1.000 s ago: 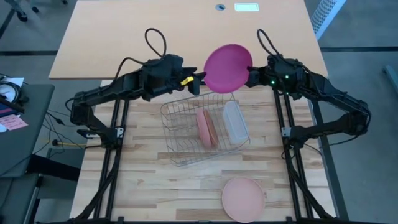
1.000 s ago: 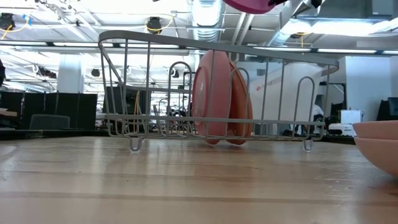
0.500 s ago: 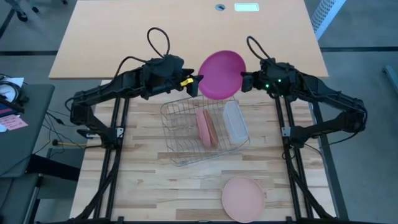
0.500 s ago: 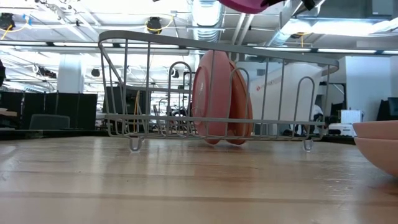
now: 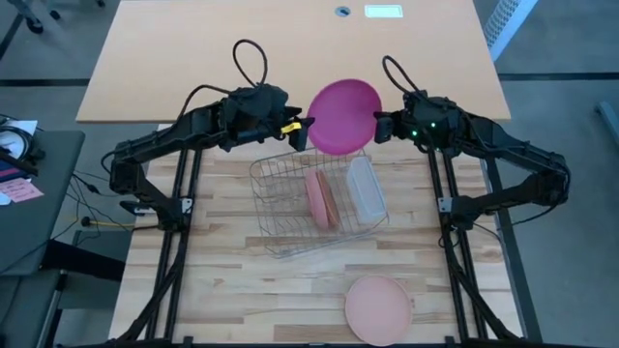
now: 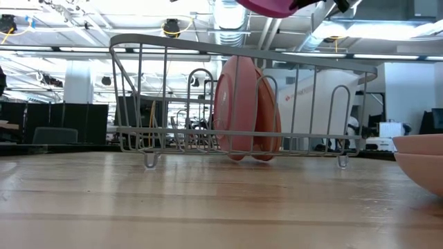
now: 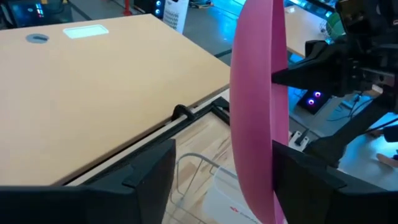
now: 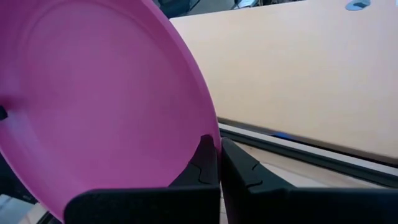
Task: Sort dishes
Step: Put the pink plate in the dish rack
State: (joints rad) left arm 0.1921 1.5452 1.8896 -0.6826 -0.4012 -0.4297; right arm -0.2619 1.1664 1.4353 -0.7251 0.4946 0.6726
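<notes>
- Two arms meet over the far edge of the bench [image 5: 232, 280], above the wire rack [image 5: 290, 208], with one magenta plate [image 5: 343, 116] hanging between them at about twelve o'clock from the rack.
- Right gripper [image 5: 379, 126] pinches the plate's rim at the plate's three o'clock side, jaws closed tight on it; the right wrist view shows the two dark fingers [image 8: 205, 165] nipped together over the edge.
- Left gripper [image 5: 302, 133] stands at the plate's nine o'clock side with its jaws wide; in the left wrist view the plate [image 7: 258, 106] runs edge-on straight through the gap, one finger on each face, and no finger is seen touching it.
- The next move turns on this: the plate's flat faces lie square to the left jaws' closing line, so a plain closing should catch it, judging by these views. Both arms are equally near; only the right one carries the weight.
- Inside the rack, two salmon-pink plates [image 5: 320, 198] stand on edge near the middle, and a translucent tub [image 5: 365, 188] lies just beside them toward three o'clock.
- Two more salmon dishes [image 5: 378, 307], stacked, lie flat on the bench at roughly five o'clock from the rack, well apart from it.
- Bench surface is pale wood planks, bare around the rack; a tan tabletop [image 5: 193, 58] butts against its far edge.
- Beyond, the low view shows a bright open workroom with ceiling ducts and dark desks.
</notes>
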